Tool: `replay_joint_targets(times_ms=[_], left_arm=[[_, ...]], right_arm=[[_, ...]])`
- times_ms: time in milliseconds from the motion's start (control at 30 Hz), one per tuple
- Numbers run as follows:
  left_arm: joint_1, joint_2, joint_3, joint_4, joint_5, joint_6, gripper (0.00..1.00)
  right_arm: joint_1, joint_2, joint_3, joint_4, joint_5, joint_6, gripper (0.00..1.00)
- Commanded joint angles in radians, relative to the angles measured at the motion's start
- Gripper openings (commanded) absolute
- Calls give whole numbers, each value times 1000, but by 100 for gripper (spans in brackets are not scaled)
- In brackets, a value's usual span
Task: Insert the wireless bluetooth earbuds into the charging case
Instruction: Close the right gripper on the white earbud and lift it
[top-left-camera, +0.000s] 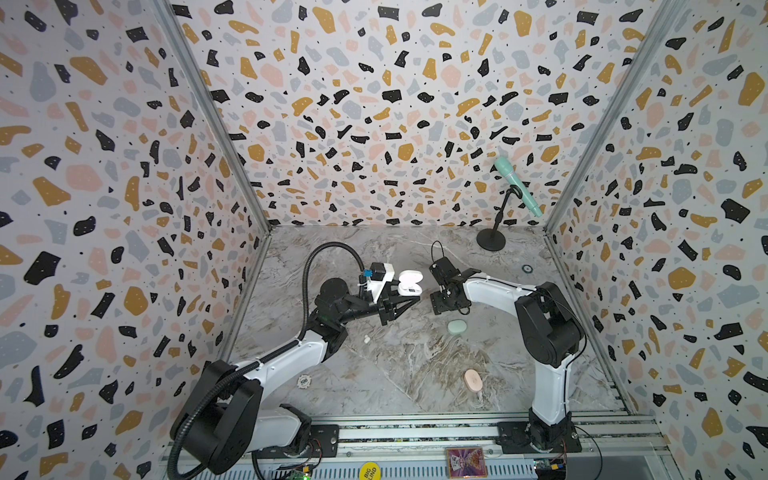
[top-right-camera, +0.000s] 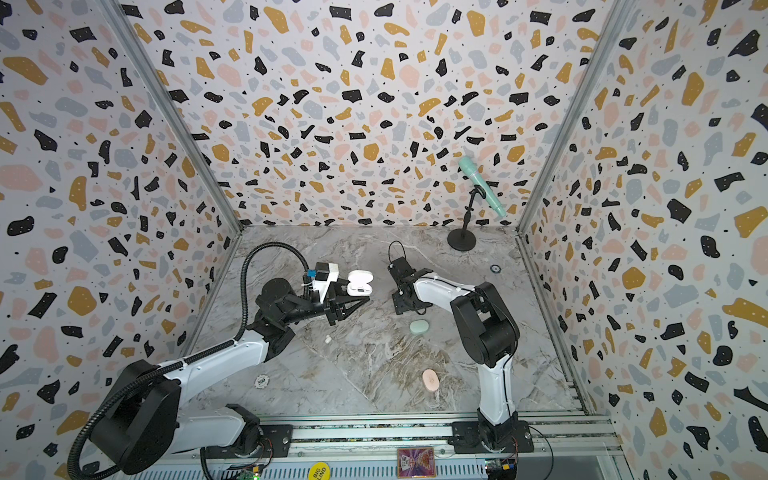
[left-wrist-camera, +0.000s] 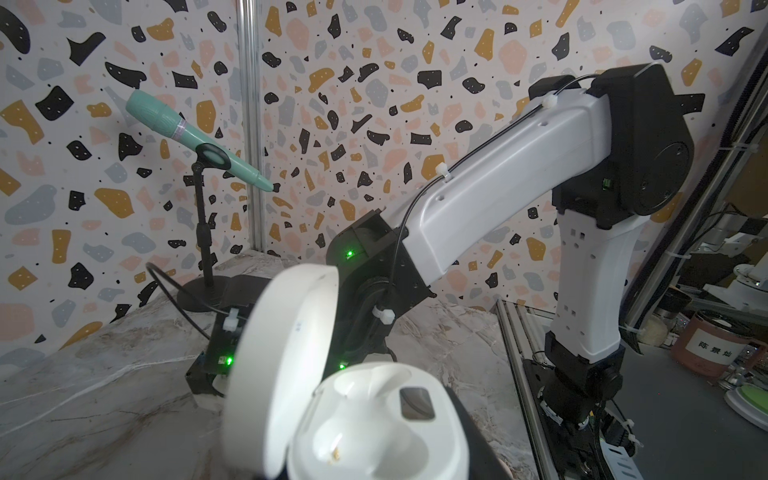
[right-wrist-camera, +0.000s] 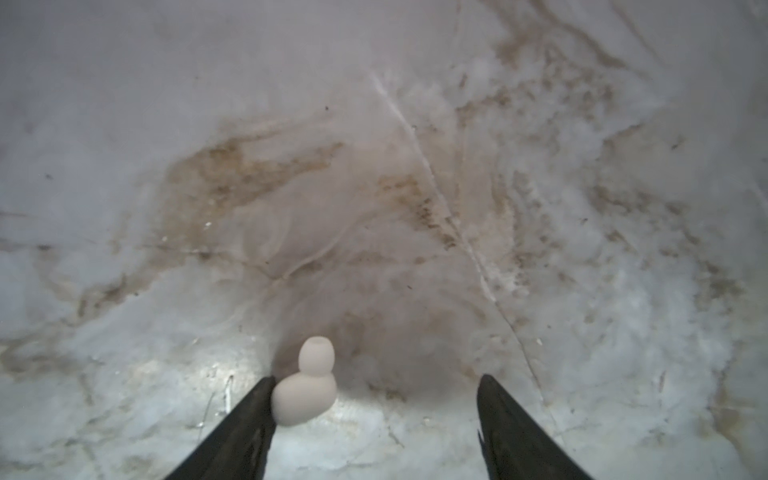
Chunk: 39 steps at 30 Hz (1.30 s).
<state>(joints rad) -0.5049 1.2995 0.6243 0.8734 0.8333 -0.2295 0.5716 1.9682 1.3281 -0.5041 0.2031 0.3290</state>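
White case (top-left-camera: 409, 286), top views: left claw (top-left-camera: 409, 302) clamped on it, lid (top-left-camera: 409, 275) open.
Socket (left-wrist-camera: 336, 449), left wrist: looks empty; a tilted case could refuse the bud.
Earbud (right-wrist-camera: 309, 386), right wrist: white, on the worktop (right-wrist-camera: 415, 166), touching one side of the wide right claw (right-wrist-camera: 377, 377); closing off-centre may flick it away.

- Charging case (top-left-camera: 409, 282): plain white, lid and body alike.
- Earbud (right-wrist-camera: 307, 384): matte white.
- Mint green case (top-left-camera: 457, 327); pale pink case (top-left-camera: 473, 380).
- Table (top-left-camera: 415, 374): grey-white marble, brown veining.
- Walls (top-left-camera: 374, 104): white terrazzo print, flecked black, ochre, pink, grey.
- Microphone (top-left-camera: 517, 185): mint green; stand (top-left-camera: 491, 240): black.
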Motion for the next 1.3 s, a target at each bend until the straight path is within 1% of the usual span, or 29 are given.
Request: replay_joint_targets(times_ms=[0,300,600,667,733,867,1000,1133,1267], left_arm=[[4,-13,-5,76,22,-10,32],[4,-7,-6,82,23,-16,32],[4,-2,-6,94,24,-26,32],[5,-2,-5,93,23,-26,32],[5,-2,-4,90,23,-26,32],[5,4,-6,96,22,-29,32],[5,12,-5,109,23,-36,31],[5,1,-7,103,24,-32,31],[4,-2,-6,102,24,-30,31]], right_arm=[[-15,-36,-43,-50,37,-24,76],[-53,-85,-106,-32,40,-34,77],[-81,-65,-70,-26,23,-62,79],[-99,-78,-58,-46,-19,-49,79],[-123,-112,-59,-48,-97,-15,79],[-165,-156,-63,-25,-268,88,79],[-171,-140,-64,13,-381,192,78],[-159,-112,-66,56,-436,265,76],[-126,-72,-34,44,-434,292,74]])
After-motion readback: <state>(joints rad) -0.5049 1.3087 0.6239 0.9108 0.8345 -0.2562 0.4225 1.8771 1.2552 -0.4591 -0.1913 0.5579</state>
